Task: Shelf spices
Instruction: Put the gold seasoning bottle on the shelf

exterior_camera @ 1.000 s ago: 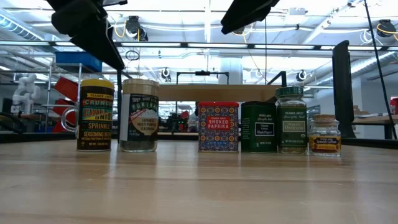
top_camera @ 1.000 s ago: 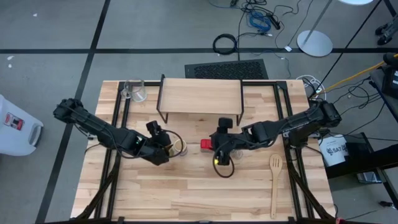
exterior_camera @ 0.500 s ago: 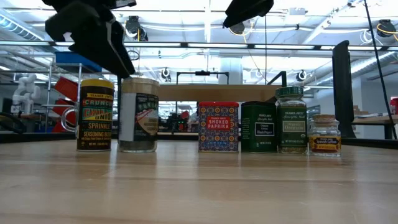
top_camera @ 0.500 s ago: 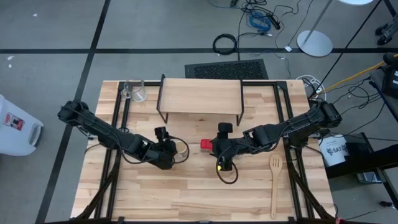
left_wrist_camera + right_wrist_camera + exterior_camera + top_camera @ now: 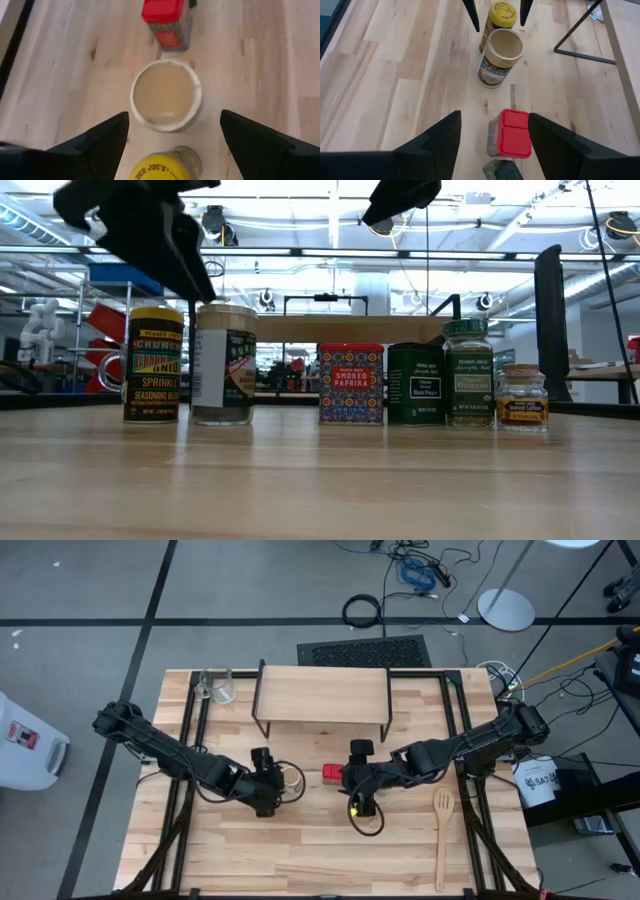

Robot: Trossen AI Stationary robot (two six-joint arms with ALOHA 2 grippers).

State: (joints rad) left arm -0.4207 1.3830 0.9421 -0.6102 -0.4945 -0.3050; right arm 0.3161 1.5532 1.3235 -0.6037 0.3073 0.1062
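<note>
Six spices stand in a row on their bases in the low view: yellow jar [image 5: 153, 365], taller tan jar [image 5: 224, 365], red tin [image 5: 350, 385], dark tin [image 5: 416, 385], green-lidded jar [image 5: 468, 375], tiny brown jar [image 5: 522, 397]. My left gripper [image 5: 175, 147] hangs open above the tan jar. Seen from the right wrist, its fingers [image 5: 471, 12] stand on either side of the yellow lid, and the tan jar [image 5: 166, 95] is just ahead. My right gripper [image 5: 497, 145] hangs open above the red tin [image 5: 512, 132]. The shelf [image 5: 322, 695] stands behind the row.
A clear glass cup [image 5: 215, 685] stands at the table's far left, beside the shelf. A wooden spatula [image 5: 442, 835] lies near the right edge. Bare tabletop [image 5: 300, 850] stretches along the near side. Black frame rails run along both table sides.
My left gripper has moved toward the table's right and near edge, coming over the tan jar beside the yellow jar, and has stayed open. The tan jar's label faces a different way than before, so the jar has turned about where it stands.
</note>
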